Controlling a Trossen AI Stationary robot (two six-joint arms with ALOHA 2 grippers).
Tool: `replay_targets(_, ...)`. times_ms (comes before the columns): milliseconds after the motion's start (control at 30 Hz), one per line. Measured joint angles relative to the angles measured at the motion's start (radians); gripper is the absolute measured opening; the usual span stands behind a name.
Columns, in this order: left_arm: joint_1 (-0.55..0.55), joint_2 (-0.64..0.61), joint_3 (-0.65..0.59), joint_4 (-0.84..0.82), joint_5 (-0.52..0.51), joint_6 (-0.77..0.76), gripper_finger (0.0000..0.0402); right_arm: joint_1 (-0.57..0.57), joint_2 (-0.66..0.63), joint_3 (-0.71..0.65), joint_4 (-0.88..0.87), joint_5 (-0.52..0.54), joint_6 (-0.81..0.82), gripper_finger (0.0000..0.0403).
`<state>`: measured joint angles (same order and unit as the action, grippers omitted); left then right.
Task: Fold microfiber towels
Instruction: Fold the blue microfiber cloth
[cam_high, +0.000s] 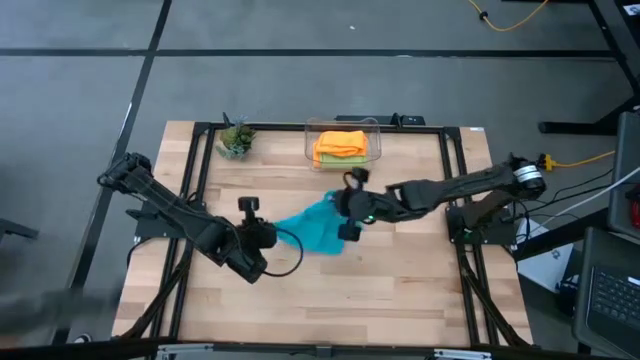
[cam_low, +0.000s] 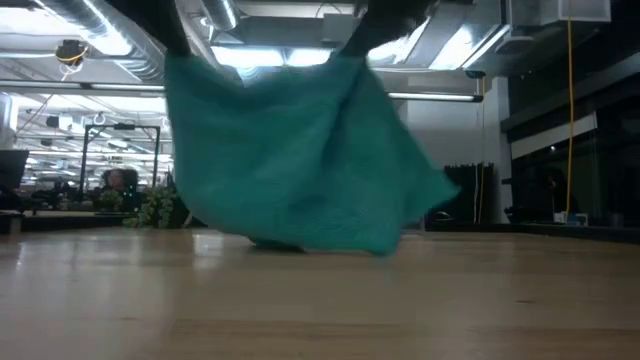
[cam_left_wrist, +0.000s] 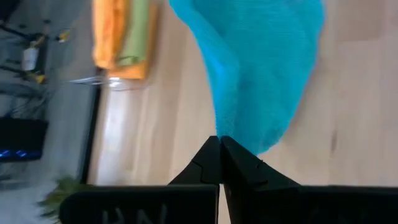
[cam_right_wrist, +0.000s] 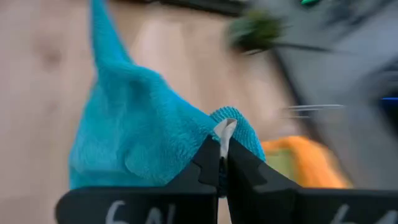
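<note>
- Right gripper (cam_right_wrist: 222, 163) fills the near edge of its wrist view, fingers pinched tight on a corner of the teal towel (cam_right_wrist: 140, 140); a white tag or hem sticks up between the tips, seen in no other view.
- Left gripper (cam_left_wrist: 219, 152) likewise closed to a point on the opposite corner of that towel (cam_left_wrist: 261, 74), cloth stretching away from the tips.
- High view: both grippers meet near table centre, left gripper (cam_high: 268, 236) at the cloth's left end, right gripper (cam_high: 350, 215) at its right, teal towel (cam_high: 318, 228) strung between them.
- Low view alone shows height: teal towel (cam_low: 300, 150) hangs lifted, draped as a curtain, lowest fold just touching or brushing the wooden table (cam_low: 320, 310); cannot tell which.
- Farther out, clear plastic bin (cam_high: 343, 145) at the table's back edge holds the orange towel (cam_high: 340, 140) stacked with the lime green towel (cam_high: 342, 157).
- Left wrist view shows that stack side-on, orange (cam_left_wrist: 107, 31) beside green (cam_left_wrist: 137, 31).
- Potted plant (cam_high: 236, 138) sits left of the bin, well apart from the arms.
</note>
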<state>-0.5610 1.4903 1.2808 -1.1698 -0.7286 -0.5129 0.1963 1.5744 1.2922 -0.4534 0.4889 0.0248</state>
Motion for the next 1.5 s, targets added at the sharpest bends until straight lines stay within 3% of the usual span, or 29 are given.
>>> replay_targets(133, 0.0, 0.0, 0.059, -0.111, -0.051, -0.078, 0.0, 0.048, -0.052, 0.0, -0.003, 0.265, -0.001, 0.0008)
replay_targets(200, 0.0, 0.0, 0.074, -0.161, -0.073, -0.133, 0.0, 0.064, -0.067, 0.0, -0.01, 0.327, -0.003, 0.001)
replay_targets(300, 0.001, 0.0, 0.082, -0.207, -0.078, -0.178, 0.0, 0.078, -0.079, 0.0, -0.049, 0.234, 0.018, 0.0011)
replay_targets(467, 0.004, 0.0, 0.081, -0.229, -0.089, -0.189, 0.0, 0.096, -0.075, 0.0, -0.084, 0.232, 0.08, 0.0007)
replay_targets(600, 0.005, 0.0, 0.081, -0.224, -0.09, -0.193, 0.0, 0.098, -0.075, -0.001, -0.103, 0.056, 0.131, 0.0007)
replay_targets(700, -0.007, 0.001, 0.087, -0.195, -0.073, -0.195, 0.0, 0.128, -0.075, -0.001, -0.103, 0.033, 0.132, 0.0007)
replay_targets(900, -0.05, 0.001, 0.214, -0.113, -0.007, -0.219, 0.0, 0.192, -0.098, 0.048, -0.171, -0.083, 0.208, 0.0007)
replay_targets(1133, -0.09, 0.0, 0.356, 0.012, 0.085, -0.219, 0.0, 0.275, -0.099, 0.121, -0.188, -0.082, 0.196, 0.0007)
replay_targets(1267, -0.095, 0.003, 0.356, 0.019, 0.164, -0.247, 0.0, 0.294, -0.098, 0.104, -0.209, -0.065, 0.219, 0.0007)
replay_targets(1500, -0.049, 0.047, 0.283, 0.01, 0.176, -0.272, 0.0, 0.252, -0.089, -0.053, -0.15, 0.021, 0.367, 0.0007)
